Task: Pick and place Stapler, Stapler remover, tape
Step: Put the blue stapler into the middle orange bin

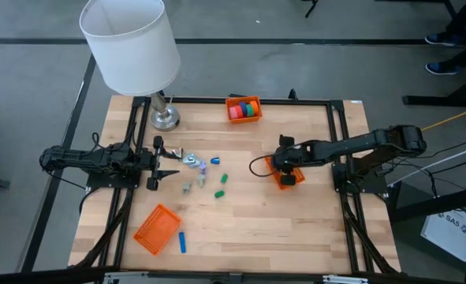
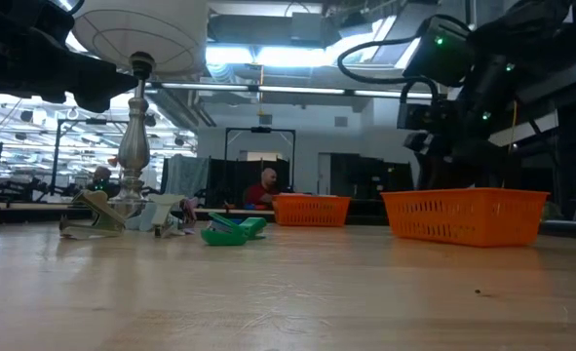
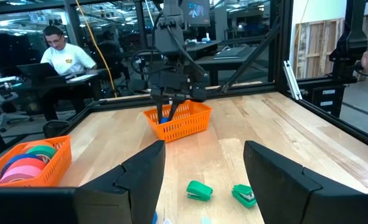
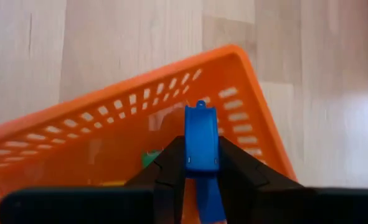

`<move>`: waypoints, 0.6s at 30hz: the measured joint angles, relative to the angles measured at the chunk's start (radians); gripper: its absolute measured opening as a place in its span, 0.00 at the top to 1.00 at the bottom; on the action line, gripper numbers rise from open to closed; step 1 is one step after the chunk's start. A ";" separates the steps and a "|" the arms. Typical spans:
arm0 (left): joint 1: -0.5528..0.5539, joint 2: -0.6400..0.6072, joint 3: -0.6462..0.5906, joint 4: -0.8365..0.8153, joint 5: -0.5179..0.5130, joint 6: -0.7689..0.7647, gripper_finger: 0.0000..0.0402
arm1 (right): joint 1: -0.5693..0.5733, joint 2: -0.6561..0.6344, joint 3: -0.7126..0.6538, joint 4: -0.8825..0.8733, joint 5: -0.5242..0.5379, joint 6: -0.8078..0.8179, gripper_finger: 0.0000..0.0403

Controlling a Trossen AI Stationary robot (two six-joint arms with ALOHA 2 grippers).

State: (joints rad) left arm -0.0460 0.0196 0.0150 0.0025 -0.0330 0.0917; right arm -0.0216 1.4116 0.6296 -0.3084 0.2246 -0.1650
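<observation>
Right gripper (image 4: 202, 163) hangs over the orange basket (image 1: 288, 175) on the right side of the table (image 1: 311, 229), pinching a blue stapler (image 4: 201, 144) between its fingers (something green lies in the basket beneath). Left gripper (image 1: 165, 162) waits half open beside the scattered staplers (image 1: 203, 175). Tape rolls (image 1: 245, 109) sit in the far basket (image 1: 229, 103).

Pale planked wooden surface (image 1: 248, 229), smooth matt; orange perforated plastic basket (image 4: 78, 134); glossy blue plastic stapler (image 4: 201, 140); matt black fingers (image 4: 171, 171).
</observation>
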 joint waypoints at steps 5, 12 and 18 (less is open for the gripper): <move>0.000 0.000 0.000 0.000 0.000 0.000 0.46 | 0.000 0.020 0.000 0.012 0.000 -0.004 0.76; 0.000 0.000 0.000 0.000 0.000 0.000 0.46 | 0.000 0.020 0.000 0.012 0.000 -0.004 0.67; 0.000 0.000 0.000 0.000 0.000 0.000 0.46 | 0.000 0.020 0.045 -0.051 -0.003 0.024 0.60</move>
State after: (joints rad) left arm -0.0460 0.0196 0.0149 0.0025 -0.0330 0.0917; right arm -0.0216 1.4319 0.6747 -0.3591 0.2219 -0.1411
